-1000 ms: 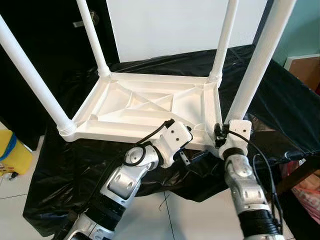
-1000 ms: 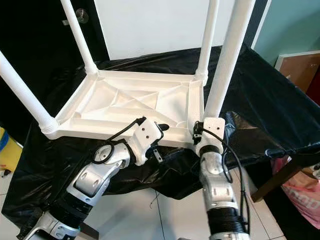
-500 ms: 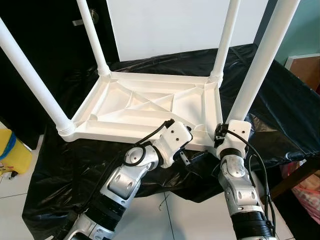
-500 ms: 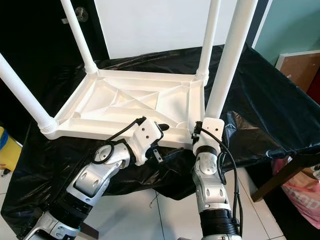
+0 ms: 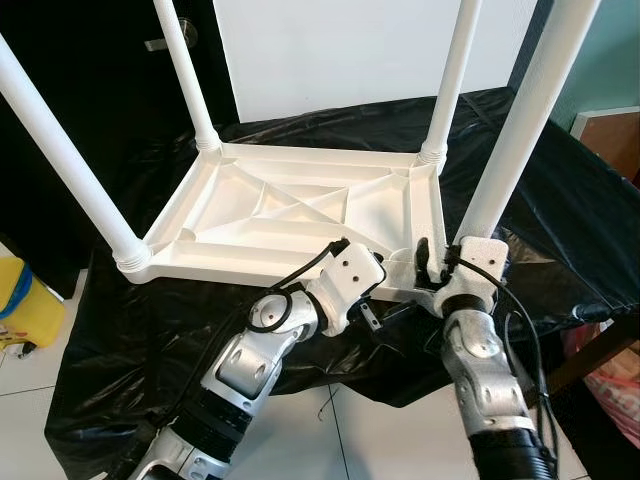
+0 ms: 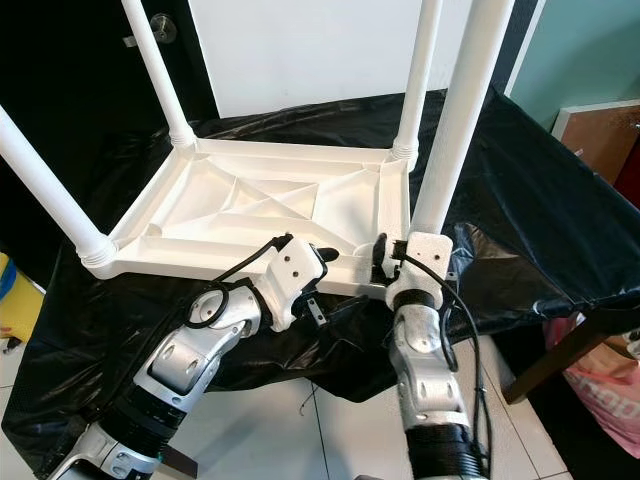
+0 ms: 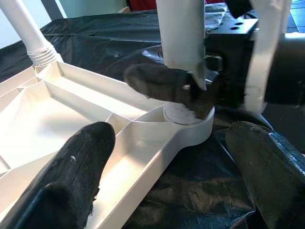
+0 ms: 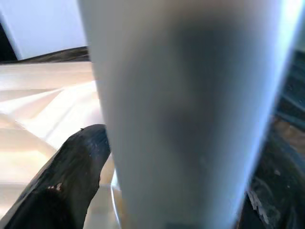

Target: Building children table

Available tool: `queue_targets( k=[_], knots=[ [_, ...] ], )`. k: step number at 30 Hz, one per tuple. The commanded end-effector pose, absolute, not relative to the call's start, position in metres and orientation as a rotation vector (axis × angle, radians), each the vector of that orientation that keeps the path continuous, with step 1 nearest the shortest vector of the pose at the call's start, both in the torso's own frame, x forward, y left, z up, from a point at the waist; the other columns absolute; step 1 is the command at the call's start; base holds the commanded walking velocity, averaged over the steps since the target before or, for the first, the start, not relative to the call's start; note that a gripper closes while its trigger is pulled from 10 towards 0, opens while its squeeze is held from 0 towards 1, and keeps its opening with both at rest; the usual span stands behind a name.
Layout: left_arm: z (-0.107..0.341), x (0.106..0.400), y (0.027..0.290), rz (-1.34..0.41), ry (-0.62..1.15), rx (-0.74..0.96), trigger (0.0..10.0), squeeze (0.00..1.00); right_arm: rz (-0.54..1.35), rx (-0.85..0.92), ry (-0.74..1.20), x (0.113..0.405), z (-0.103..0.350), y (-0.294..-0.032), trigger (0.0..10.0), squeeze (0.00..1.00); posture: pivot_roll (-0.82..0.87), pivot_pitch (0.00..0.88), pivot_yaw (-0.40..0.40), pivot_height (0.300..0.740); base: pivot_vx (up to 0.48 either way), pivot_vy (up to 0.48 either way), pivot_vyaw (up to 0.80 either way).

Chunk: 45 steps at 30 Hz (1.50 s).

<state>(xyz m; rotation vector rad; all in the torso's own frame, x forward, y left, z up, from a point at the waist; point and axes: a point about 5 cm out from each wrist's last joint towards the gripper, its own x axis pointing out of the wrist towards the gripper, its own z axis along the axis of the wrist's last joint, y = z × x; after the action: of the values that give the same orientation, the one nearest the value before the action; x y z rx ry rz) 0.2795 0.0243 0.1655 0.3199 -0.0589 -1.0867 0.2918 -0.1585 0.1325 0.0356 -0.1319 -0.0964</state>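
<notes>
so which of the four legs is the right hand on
The near-right leg, at the tabletop corner closest to the robot's right side; the right hand is open around its base. The other three stand free.

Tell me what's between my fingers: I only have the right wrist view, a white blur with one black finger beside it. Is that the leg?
Observer: Yes. The right gripper is open around the near right leg, just above its socket.
Operator: Is the leg seated?
Observer: In the left wrist view its base sits inside the corner socket of the upturned tabletop.
Operator: And my other arm?
Observer: The left gripper hovers open over the tabletop's near edge, aimed at that socket.
</notes>
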Motion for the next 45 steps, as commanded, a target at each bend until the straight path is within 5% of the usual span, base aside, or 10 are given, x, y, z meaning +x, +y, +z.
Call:
queue_targets(
  k=[1, 3, 4, 16, 26, 27, 40, 41, 45],
  knots=[
    [0.163, 0.282, 0.025, -1.081, -0.047, 0.324, 10.0, 0.00, -0.026, 0.061, -0.136, 0.289, 0.132, -0.161, 10.0, 1.00, -0.17, 0.047, -0.008, 0.740, 0.000, 0.000, 0.00],
    [0.163, 0.282, 0.025, -1.082, -0.047, 0.324, 10.0, 0.00, 0.027, 0.053, -0.134, 0.287, 0.131, -0.167, 10.0, 1.00, -0.17, 0.046, -0.008, 0.740, 0.000, 0.000, 0.00],
    [0.163, 0.282, 0.025, -1.082, -0.046, 0.324, 10.0, 0.00, 0.070, 0.048, -0.127, 0.287, 0.130, -0.174, 10.0, 0.00, -0.18, 0.047, -0.007, 0.740, 0.000, 0.000, 0.00],
    [0.164, 0.284, 0.025, -1.089, -0.051, 0.336, 10.0, 0.00, 0.399, -0.111, -0.048, 0.297, 0.127, -0.192, 10.0, 0.00, -0.19, 0.043, 0.004, 0.740, 0.000, 0.000, 0.00],
    [0.167, 0.285, 0.021, -1.090, -0.064, 0.326, 10.0, 0.00, 0.554, -0.205, -0.017, 0.312, 0.128, -0.181, 10.0, 0.00, -0.19, 0.031, -0.004, 0.740, 0.000, 0.000, 0.00],
    [0.167, 0.285, 0.023, -1.081, -0.062, 0.330, 10.0, 0.00, 0.574, -0.224, -0.009, 0.314, 0.127, -0.180, 0.0, 0.00, -0.17, 0.030, -0.010, 0.740, 0.000, 0.000, 0.00],
    [0.165, 0.286, 0.028, -1.060, -0.056, 0.333, 10.0, 0.00, 0.591, -0.213, 0.037, 0.312, 0.117, -0.188, 0.4, 0.00, -0.16, 0.031, -0.014, 0.740, 0.000, 0.000, 0.00],
    [0.165, 0.285, 0.028, -1.061, -0.056, 0.334, 10.0, 0.00, 0.589, -0.200, 0.034, 0.312, 0.117, -0.189, 10.0, 0.00, -0.17, 0.029, -0.014, 0.740, 0.000, 0.000, 0.00],
    [0.165, 0.285, 0.027, -1.066, -0.057, 0.335, 10.0, 0.00, 0.547, -0.136, 0.014, 0.309, 0.118, -0.187, 10.0, 0.00, -0.17, 0.030, -0.019, 0.740, 0.000, 0.000, 0.00]
  ],
)
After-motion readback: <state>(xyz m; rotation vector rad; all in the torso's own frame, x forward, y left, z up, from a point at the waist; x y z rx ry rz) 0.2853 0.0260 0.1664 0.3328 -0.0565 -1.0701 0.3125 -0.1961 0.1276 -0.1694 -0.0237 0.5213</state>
